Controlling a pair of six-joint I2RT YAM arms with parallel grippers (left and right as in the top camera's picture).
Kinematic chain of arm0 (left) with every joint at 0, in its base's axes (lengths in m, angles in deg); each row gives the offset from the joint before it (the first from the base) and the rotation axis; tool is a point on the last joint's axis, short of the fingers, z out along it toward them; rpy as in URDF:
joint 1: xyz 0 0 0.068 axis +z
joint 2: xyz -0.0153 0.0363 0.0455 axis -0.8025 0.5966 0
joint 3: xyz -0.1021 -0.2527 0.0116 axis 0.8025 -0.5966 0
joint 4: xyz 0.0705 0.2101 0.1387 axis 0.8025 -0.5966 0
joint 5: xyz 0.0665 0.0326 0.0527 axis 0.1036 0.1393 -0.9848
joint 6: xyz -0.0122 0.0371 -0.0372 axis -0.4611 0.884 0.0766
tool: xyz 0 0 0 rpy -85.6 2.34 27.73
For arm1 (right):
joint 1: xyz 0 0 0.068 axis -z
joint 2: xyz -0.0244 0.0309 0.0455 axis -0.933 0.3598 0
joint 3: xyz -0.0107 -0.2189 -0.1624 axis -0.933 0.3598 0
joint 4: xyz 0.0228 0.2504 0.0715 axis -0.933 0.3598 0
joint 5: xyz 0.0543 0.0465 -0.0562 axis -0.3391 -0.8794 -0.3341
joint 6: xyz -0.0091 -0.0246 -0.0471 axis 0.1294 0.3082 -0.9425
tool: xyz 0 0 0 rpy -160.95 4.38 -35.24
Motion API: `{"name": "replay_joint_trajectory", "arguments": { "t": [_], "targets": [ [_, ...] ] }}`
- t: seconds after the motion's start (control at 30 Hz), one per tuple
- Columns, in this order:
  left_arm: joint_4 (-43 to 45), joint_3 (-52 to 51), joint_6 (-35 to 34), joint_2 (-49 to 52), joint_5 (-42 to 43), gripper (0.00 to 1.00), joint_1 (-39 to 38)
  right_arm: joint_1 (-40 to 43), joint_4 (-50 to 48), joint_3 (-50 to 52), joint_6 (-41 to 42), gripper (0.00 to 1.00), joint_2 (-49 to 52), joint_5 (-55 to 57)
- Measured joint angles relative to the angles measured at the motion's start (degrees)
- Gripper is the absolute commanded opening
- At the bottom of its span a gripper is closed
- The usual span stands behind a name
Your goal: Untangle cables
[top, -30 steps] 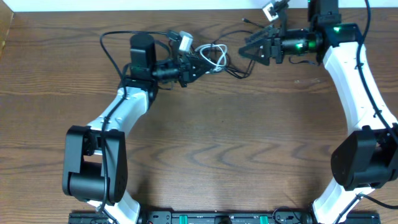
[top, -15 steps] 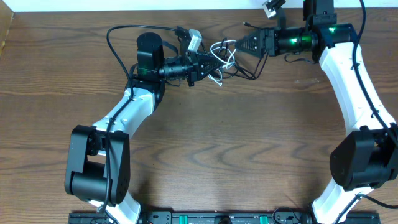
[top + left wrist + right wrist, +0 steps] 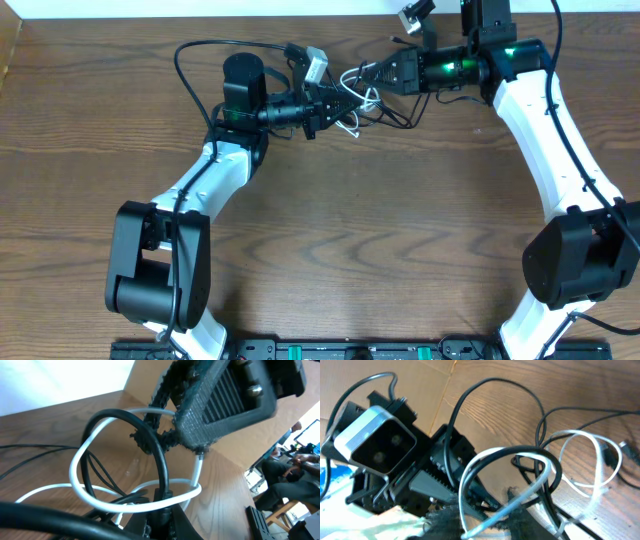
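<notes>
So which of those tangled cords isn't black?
The white cable, the one looping through the middle of the tangle. The other cables knotted with it are all black.

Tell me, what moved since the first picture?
The right gripper slid left and the left gripper slid right, so they now meet at the cables. The tangle shifted a little right along with the left gripper. The left gripper grips a cord. The cables stayed tangled, at the far side of the table.
</notes>
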Motion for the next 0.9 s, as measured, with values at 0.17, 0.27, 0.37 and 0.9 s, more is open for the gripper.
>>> {"name": "replay_joint_trajectory", "arguments": {
  "t": [0.17, 0.27, 0.37, 0.9],
  "targets": [
    [0.00, 0.00, 0.00, 0.00, -0.13, 0.07, -0.42, 0.00, 0.04, 0.00, 0.52, 0.01, 0.00, 0.72],
    [0.00, 0.00, 0.00, 0.00, -0.13, 0.07, -0.42, 0.00, 0.04, 0.00, 0.48, 0.01, 0.00, 1.49],
    [0.00, 0.00, 0.00, 0.00, -0.13, 0.08, -0.39, 0.02, 0.02, 0.00, 0.48, 0.01, 0.00, 2.21],
    [-34.77, -0.07, 12.59, -0.02, -8.15, 0.07, 11.39, 15.63, -0.39, 0.00, 0.44, 0.01, 0.00, 2.89]
  ]
}}
